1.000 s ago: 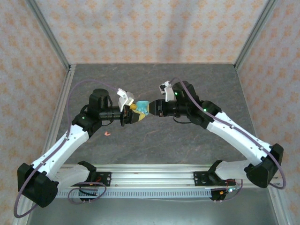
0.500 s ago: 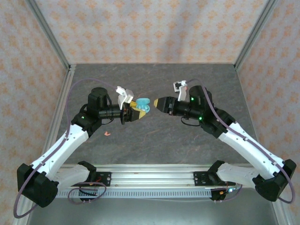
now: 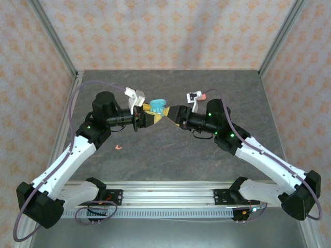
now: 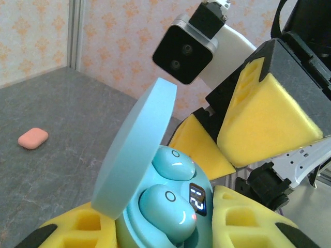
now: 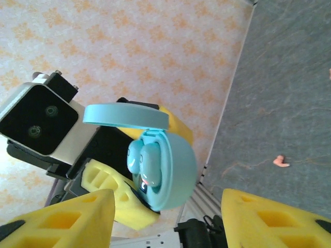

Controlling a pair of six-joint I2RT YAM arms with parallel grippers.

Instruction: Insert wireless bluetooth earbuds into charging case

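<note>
The teal charging case [image 4: 207,227] is held above the table with its lid [image 4: 135,155] hinged open. Two teal earbuds [image 4: 173,163] [image 4: 164,207] sit in its wells beside a lit display. My left gripper [image 4: 160,230] [image 3: 153,117] is shut on the case body. From the right wrist, the case [image 5: 178,170] and the seated earbuds [image 5: 147,157] show straight ahead. My right gripper [image 5: 168,222] [image 3: 174,113] is open, with its yellow fingers [image 4: 264,119] spread close to the case and nothing between them. A coral-pink earbud [image 3: 119,148] [image 5: 281,161] lies on the table.
A coral-pink oval case [image 4: 32,138] lies on the grey table [image 3: 170,155] towards the back, peeking out behind the right wrist camera [image 3: 203,95]. Patterned walls and metal posts close in the table on three sides. The arm bases and a rail [image 3: 165,196] line the near edge.
My right gripper has opened and drawn slightly back from the case. The left gripper has carried the case a little higher.
</note>
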